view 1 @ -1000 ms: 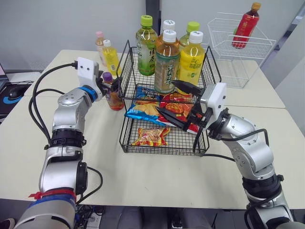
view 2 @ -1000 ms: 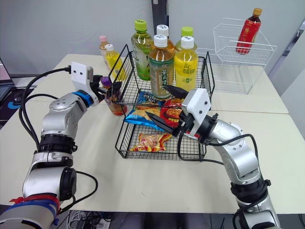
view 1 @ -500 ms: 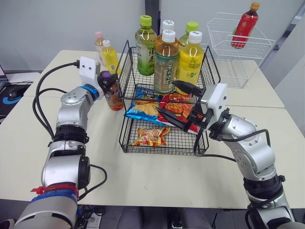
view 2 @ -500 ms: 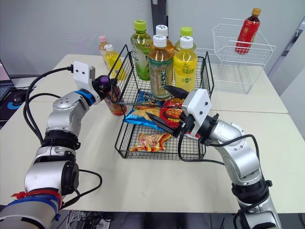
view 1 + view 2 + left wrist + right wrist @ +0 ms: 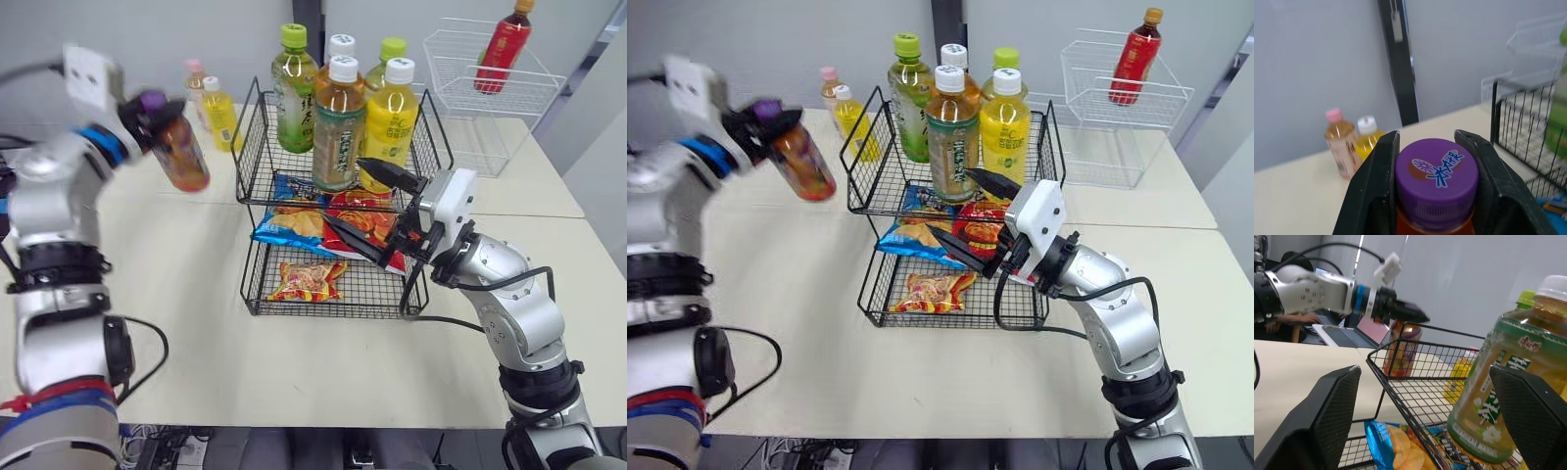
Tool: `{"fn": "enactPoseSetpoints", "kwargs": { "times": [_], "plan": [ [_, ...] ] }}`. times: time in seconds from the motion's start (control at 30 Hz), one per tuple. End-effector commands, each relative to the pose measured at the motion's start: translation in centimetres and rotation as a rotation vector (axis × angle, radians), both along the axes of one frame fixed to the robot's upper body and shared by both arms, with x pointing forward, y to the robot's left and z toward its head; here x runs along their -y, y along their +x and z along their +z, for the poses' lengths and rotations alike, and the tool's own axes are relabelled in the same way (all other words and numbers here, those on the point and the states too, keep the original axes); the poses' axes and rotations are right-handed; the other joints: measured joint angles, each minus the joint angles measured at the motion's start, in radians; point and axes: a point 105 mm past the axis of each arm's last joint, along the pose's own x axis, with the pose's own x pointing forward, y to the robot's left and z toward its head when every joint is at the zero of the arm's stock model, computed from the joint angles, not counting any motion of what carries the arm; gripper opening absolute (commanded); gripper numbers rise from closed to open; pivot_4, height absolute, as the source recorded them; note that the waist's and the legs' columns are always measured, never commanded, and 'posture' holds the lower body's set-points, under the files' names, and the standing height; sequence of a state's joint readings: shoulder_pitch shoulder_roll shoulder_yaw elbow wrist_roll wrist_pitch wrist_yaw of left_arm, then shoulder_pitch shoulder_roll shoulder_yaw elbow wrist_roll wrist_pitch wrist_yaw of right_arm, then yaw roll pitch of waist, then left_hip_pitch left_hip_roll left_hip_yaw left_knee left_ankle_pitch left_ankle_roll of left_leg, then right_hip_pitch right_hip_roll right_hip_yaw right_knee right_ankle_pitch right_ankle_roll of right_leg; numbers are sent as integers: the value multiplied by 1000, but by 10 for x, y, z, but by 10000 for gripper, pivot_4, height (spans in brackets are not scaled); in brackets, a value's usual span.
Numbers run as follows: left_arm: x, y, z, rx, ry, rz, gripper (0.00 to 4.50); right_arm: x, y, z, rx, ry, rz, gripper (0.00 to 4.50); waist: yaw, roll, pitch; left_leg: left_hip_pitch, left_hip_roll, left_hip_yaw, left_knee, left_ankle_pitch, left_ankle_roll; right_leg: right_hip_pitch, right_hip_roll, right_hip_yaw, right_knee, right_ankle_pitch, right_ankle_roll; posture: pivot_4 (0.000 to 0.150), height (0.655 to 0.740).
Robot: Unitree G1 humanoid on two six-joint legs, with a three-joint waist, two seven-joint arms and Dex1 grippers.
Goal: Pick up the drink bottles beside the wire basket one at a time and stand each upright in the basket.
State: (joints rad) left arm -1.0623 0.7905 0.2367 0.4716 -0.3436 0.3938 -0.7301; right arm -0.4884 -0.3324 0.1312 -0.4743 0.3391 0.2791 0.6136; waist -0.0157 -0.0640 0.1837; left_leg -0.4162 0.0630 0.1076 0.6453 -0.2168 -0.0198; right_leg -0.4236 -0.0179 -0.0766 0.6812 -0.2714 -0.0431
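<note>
Aloft, left pincer [image 5: 1427,144] clamping purple-capped bottle [image 5: 182,155], right pincer [image 5: 343,194] agape

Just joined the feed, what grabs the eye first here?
The left gripper holds a purple-capped bottle tilted in the air, left of the black wire basket. The basket's upper shelf is crowded with standing bottles, and the right gripper hovers at the basket's front, jaws wide open.

The left arm is held high out to the side, its left gripper [image 5: 1427,139] clamped on a purple-capped bottle [image 5: 182,157]. The right arm is bent forward, right gripper [image 5: 341,193] spread wide.
</note>
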Motion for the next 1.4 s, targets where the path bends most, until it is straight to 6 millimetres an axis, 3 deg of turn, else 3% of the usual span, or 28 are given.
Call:
{"fn": "enactPoseSetpoints", "kwargs": {
  "times": [0.03,0.2,0.43,0.63,0.83,0.97,1.17,1.4],
  "plan": [
    [27,-39,69,167,-5,-173,13837,3,-6,16,83,51,0,45000,10,0,0,0,-1,0,0,0,0,0,-1,0,0,0,0,1500,7400],
    [61,-73,115,221,4,-367,13837,0,-12,19,138,54,29,45000,13,0,0,1,-1,0,1,0,1,1,-1,1,0,-2,6,1500,7400],
    [95,-89,133,210,-23,-560,13837,-1,-12,18,155,76,21,45000,10,1,0,2,0,0,1,0,0,1,0,1,2,-2,5,1500,7400],
    [114,-74,102,93,14,-593,13837,1,-10,17,150,84,-1,45000,7,1,0,3,0,1,1,0,0,1,0,2,5,-2,5,1500,7400],
    [129,-44,55,-5,64,-532,13837,2,-12,15,146,79,-16,45000,9,1,1,5,0,2,2,1,-1,1,0,4,8,-2,5,1500,7400],
    [135,-34,36,-42,86,-521,13837,3,-12,15,146,78,-22,45000,7,1,1,5,0,2,2,1,-1,0,0,4,9,-2,4,1500,7400],
    [131,-23,23,-59,94,-501,13837,4,-12,14,139,73,-29,45000,7,1,1,5,-1,3,2,1,-1,1,0,4,9,0,0,1500,7400],
    [127,-22,29,-44,70,-499,35385,3,-11,13,135,72,-30,45000,7,1,1,7,-1,3,2,1,-1,2,0,5,10,-1,2,1500,7400]
  ]
}}
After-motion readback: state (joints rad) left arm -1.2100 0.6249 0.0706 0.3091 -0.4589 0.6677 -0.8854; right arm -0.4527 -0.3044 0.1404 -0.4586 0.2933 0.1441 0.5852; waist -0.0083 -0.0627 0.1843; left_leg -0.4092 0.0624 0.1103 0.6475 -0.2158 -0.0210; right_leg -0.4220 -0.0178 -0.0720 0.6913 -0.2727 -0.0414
